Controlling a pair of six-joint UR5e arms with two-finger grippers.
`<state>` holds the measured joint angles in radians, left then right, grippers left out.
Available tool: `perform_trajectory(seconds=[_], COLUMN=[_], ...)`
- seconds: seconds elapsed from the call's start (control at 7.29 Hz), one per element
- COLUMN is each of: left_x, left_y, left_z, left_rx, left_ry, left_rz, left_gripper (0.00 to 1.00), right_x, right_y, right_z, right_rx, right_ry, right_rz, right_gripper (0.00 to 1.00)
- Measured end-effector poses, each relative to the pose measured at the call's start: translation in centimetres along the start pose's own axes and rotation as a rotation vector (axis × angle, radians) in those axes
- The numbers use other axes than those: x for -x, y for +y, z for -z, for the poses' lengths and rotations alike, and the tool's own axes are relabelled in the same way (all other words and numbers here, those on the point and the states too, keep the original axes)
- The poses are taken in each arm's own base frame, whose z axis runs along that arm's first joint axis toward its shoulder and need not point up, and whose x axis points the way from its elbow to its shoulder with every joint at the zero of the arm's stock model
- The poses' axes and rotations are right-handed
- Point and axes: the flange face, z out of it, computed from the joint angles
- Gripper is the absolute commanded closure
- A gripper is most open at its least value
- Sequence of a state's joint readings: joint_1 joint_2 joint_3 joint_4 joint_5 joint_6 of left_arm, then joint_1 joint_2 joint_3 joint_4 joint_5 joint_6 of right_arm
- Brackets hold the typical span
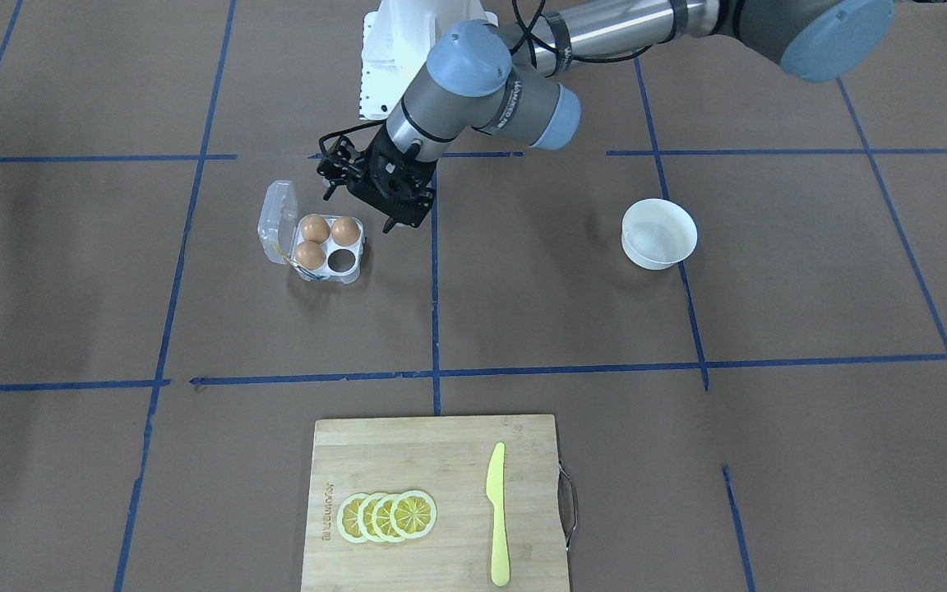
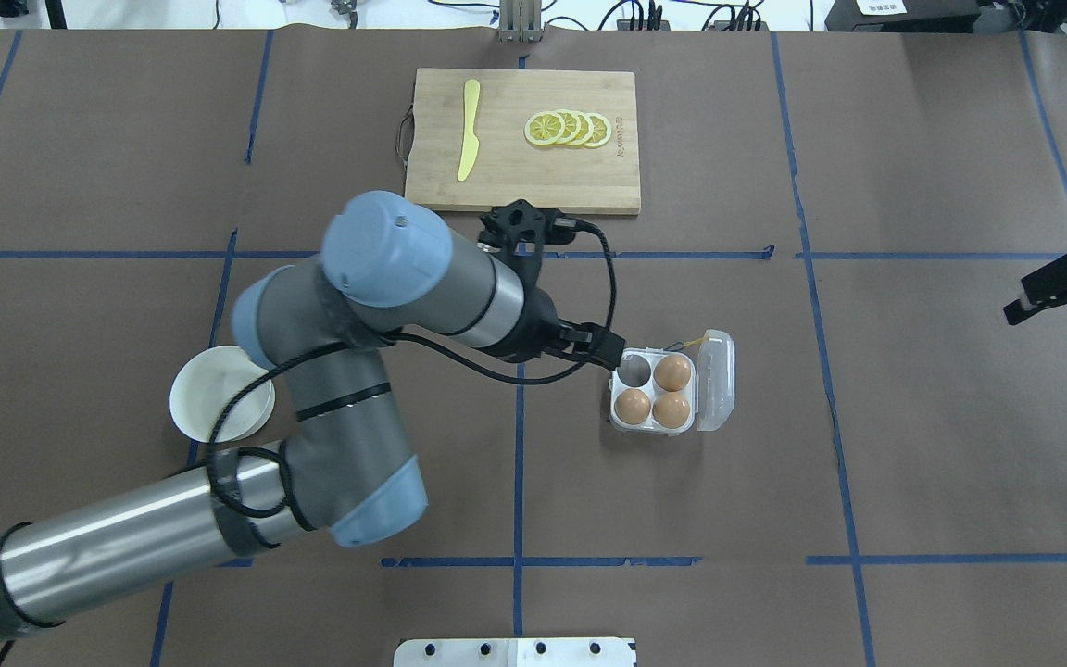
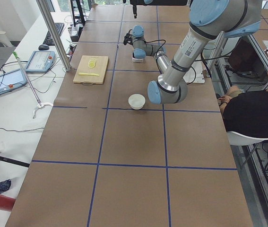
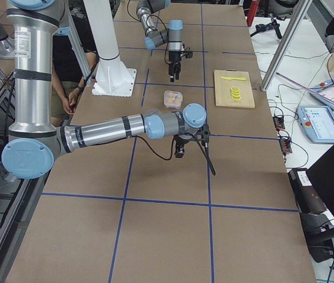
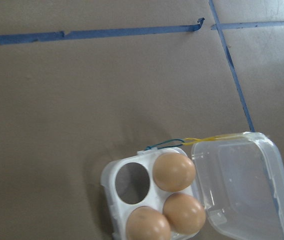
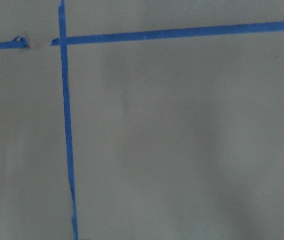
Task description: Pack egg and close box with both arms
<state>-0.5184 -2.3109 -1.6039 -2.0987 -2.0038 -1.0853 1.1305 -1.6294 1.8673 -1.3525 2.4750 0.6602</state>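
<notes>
Brown table (image 1: 810, 271) (blue-taped grid) carries box (image 1: 342, 260), white bowl (image 1: 659, 238), wooden cutting board (image 1: 441, 469).

Matt brown paper with blue tape lines covers the bench (image 1: 523, 329). The box (image 5: 106, 185) is clear, glossy plastic with a white tray, and its eggs (image 5: 174, 171) look smooth and faintly satin. The far cutting board (image 1: 408, 460) is pale grained wood. The left arm (image 2: 107, 547) is shiny metal.

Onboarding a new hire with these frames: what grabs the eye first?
The left arm stretches across mid-table, its left gripper beside the open box, which holds three eggs and one empty cell. At the far edge, a cutting board carries lemon slices and a yellow knife.
</notes>
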Motion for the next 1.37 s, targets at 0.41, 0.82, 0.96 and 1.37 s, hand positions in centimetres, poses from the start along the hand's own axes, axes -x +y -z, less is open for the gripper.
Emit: perform_trajectory(seconds=[0.41,0.82,0.96,1.37], left_x=[7.3,12.1,12.9,19.9], left_y=[-1.3,-2.4,-2.6,-2.2], left_z=[8.3,11.7,12.2,16.3], left_rx=[-0.041,-0.058,-0.062,-0.080], left_ry=[-0.059,-0.106,-0.116,-0.205], left_rz=[-0.074,-0.141,-0.152,-0.206], left_gripper=[0.02,0.02,0.02,0.02], right_x=[16.6,32.8,34.2,29.3], right_y=[4.6,7.8,7.5,1.6], right_z=[-11.1,-14.3,-12.7,-3.1], right_rx=[-0.125,-0.156,-0.155,-0.153], right_ry=[-0.053,-0.070,-0.074,-0.136], right_rz=[-0.111,-0.195,-0.207,-0.270], right_gripper=[0.00,0.00,0.00,0.00])
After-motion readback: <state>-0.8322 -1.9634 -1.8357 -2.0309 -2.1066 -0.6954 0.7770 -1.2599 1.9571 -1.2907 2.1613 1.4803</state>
